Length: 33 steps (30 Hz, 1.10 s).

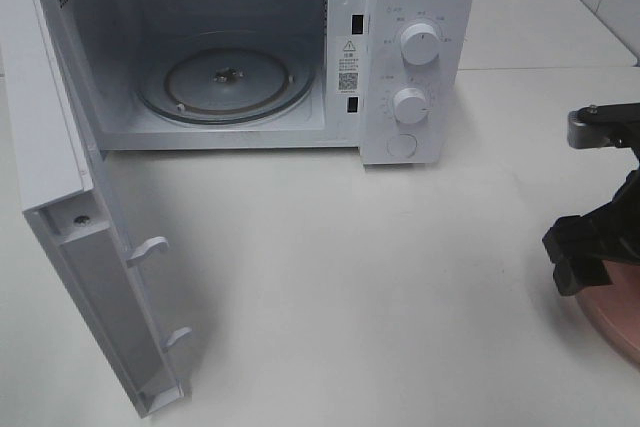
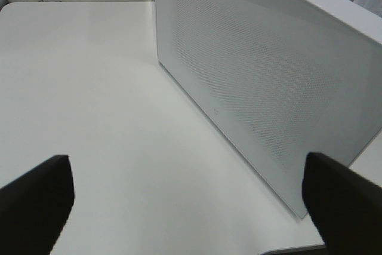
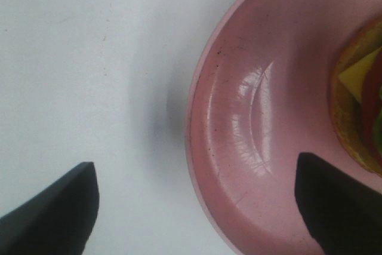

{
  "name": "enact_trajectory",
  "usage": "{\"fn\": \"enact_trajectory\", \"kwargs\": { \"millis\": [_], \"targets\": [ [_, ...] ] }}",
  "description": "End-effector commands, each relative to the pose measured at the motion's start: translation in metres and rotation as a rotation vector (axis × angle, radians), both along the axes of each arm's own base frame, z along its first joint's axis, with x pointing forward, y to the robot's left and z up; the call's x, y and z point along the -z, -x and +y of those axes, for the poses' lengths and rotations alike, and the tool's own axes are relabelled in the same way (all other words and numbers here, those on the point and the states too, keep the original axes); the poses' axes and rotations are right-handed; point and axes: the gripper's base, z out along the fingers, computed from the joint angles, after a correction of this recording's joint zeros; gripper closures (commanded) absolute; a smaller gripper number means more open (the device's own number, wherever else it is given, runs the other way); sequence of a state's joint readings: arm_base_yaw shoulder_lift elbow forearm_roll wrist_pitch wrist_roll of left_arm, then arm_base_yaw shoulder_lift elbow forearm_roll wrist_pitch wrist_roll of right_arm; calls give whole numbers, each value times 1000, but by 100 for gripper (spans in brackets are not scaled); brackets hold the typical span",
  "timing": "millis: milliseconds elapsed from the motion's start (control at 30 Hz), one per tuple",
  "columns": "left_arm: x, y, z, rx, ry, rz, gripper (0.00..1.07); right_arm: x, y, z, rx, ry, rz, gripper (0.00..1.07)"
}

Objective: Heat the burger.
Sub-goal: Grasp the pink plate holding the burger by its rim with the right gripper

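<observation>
The burger [image 3: 361, 106] shows only in the right wrist view: a golden-brown bun edge with yellow cheese, red and green layers, lying on a pink plate [image 3: 250, 117]. In the exterior high view only the plate's rim [image 1: 622, 325] shows at the right edge, and the burger is out of frame. My right gripper [image 3: 194, 201] is open above the plate's rim, one finger over the table and one over the plate; it also shows in the exterior high view [image 1: 590, 247]. My left gripper [image 2: 185, 171] is open and empty beside the microwave door [image 2: 256, 76].
A white microwave [image 1: 415, 57] stands at the back with its door [image 1: 60, 197] swung wide open to the left. Its glass turntable [image 1: 225, 82] is bare. Two dials [image 1: 418, 43] are on its right panel. White tabletop [image 1: 350, 277] lies in front.
</observation>
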State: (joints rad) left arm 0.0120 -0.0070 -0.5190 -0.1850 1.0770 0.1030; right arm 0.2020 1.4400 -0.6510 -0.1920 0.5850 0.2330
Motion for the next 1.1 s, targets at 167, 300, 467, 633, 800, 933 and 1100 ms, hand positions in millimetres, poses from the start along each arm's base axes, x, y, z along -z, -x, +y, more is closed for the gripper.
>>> {"fn": "enact_trajectory", "kwargs": {
  "millis": [167,300,467,633,800,933,1100],
  "targets": [
    [0,2,0,5,3,-21,11,15,-13,-8,70,-29,-28,25],
    [0,2,0,5,3,-21,11,23,-16,-8,70,-30,-19,27],
    [0,2,0,5,3,-21,11,37,-19,-7,71,-26,25,28],
    [0,2,0,5,3,-21,11,49,-23,-6,92,-40,35,29],
    [0,2,0,5,3,-21,11,56,-26,-5,88,-45,30,29],
    [0,2,0,5,3,-21,11,69,-28,-4,91,-48,51,30],
    [0,2,0,5,3,-21,11,74,-30,-4,88,-50,51,31]
  ]
}}
